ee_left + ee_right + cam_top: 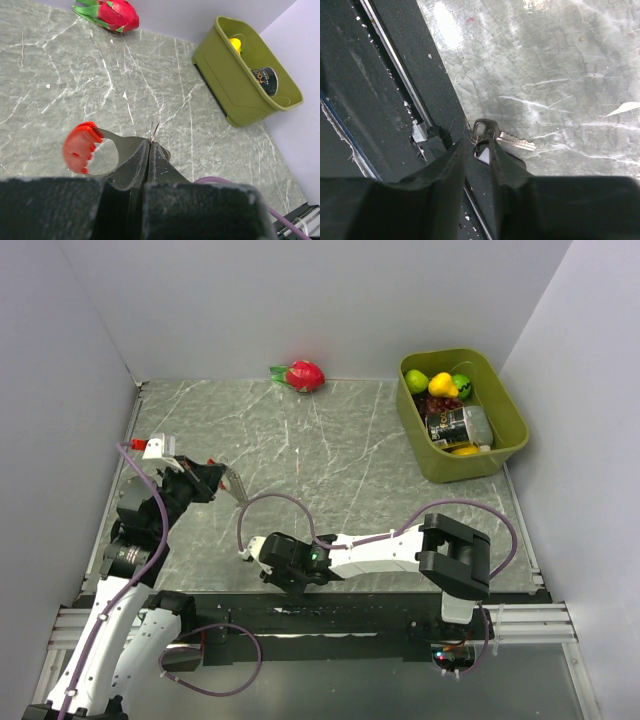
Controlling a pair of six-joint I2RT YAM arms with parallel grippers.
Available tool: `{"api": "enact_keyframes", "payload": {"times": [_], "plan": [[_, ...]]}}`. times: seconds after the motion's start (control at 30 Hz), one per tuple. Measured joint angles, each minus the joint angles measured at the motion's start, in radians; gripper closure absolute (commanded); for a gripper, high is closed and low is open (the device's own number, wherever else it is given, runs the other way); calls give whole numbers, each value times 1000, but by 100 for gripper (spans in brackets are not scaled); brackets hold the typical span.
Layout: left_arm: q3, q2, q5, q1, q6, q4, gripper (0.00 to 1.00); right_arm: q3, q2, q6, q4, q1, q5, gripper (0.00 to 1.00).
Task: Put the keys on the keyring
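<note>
Here the key (506, 140) lies between right tool's (479, 146) tips (left tool (149, 146) pinches keyring (78, 146)).

**Legible markings.** The only print in view stands on the label of the dark can (265, 80) lying in the green bin (225, 85). In the left wrist view it shows pale capitals, cut off by the bin's rim (they look like "FOL", though this is uncertain). From above, the lettering on the can (447, 425) is too small to read.
</note>
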Motion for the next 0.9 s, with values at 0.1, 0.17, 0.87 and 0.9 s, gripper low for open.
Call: {"api": "enact_keyframes", "payload": {"times": [0.1, 0.17, 0.87, 0.9], "plan": [[-1, 0, 0, 0, 0, -1, 99, 0, 0, -4, -2, 0, -5, 92], [-1, -1, 0, 0, 0, 0, 99, 0, 0, -9, -8, 0, -9, 99], [-3, -12, 94, 0, 59, -2, 99, -67, -246, -78, 10, -261, -138, 100], [-4, -11, 114, 0, 63, -2, 99, -75, -289, -79, 21, -309, -167, 100]]}}
